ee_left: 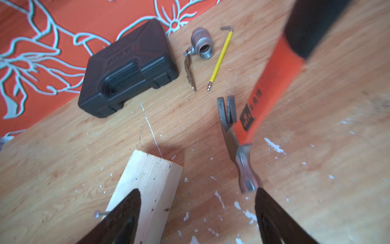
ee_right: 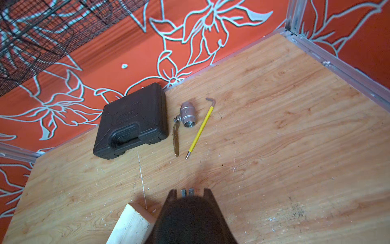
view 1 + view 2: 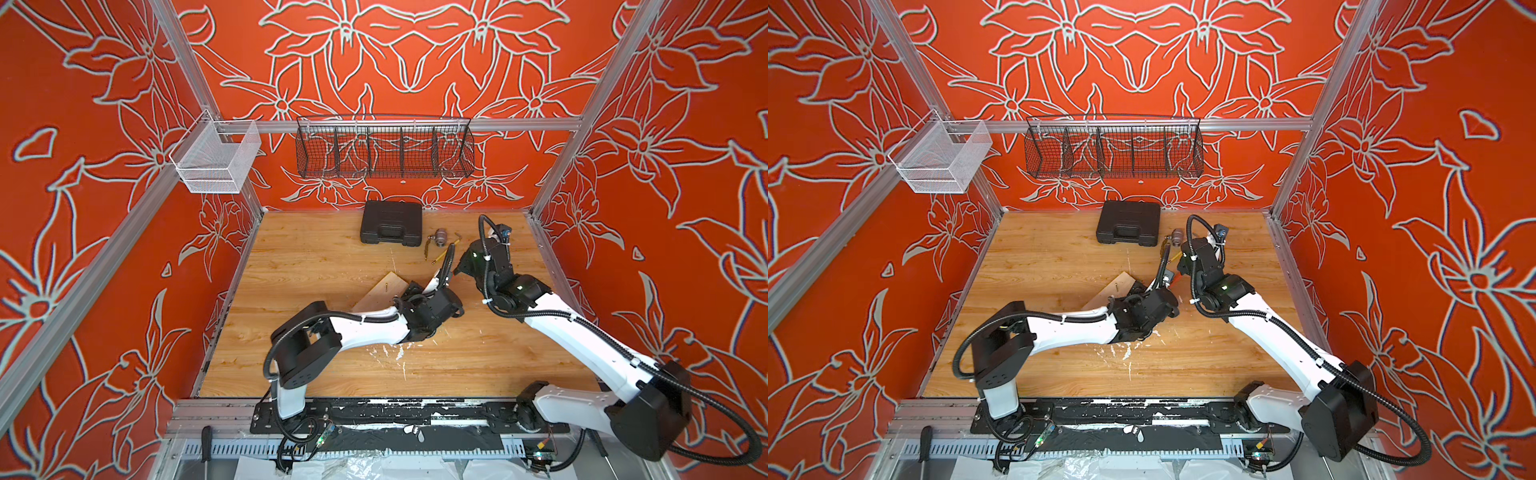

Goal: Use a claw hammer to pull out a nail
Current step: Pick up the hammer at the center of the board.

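Two roles: right gripper (image 2: 190, 191) clamps the claw hammer (image 1: 272, 80) by its black end; left gripper (image 1: 196, 190), spread wide, hovers at the wood block (image 1: 147, 175) bearing the nail (image 1: 100, 214). Next, the claw must hook that nail's head.

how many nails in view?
1. The nail sticks out of the wood block. The block is partly covered, so others may be hidden.

We get bright, even light from above; shadows soft, e.g. a faint one past the wood block (image 1: 147, 186) on the bench (image 1: 63, 169). Both top views bow at the edges. In the left wrist view the claw hammer (image 1: 272, 84) handle & the left fingers (image 1: 122, 217) are blurred.
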